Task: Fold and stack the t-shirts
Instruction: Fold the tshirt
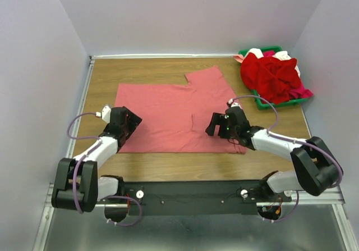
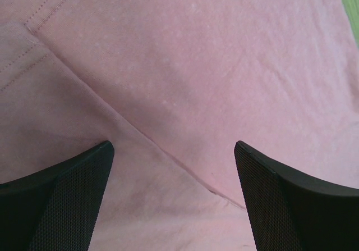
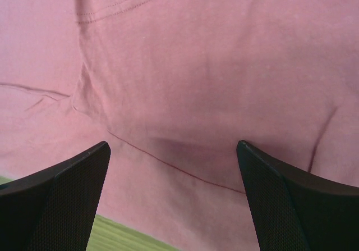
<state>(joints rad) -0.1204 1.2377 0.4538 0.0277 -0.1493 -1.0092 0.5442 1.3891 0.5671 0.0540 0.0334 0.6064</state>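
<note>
Overhead view: the pink t-shirt (image 1: 174, 113) lies partly folded at the centre of the table (image 1: 157, 71), with the left gripper (image 1: 131, 123) over its lower left edge and the right gripper (image 1: 213, 126) over its lower right part; a heap (image 1: 272, 77) of red, magenta and white shirts fills the green tray (image 1: 263, 101) at upper right. Left wrist view: the fingers (image 2: 61, 206) stand wide apart above pink cloth crossed by a diagonal fold edge. Right wrist view: the fingers (image 3: 297, 206) stand wide apart above pink cloth with a stitched hem at upper left.
</note>
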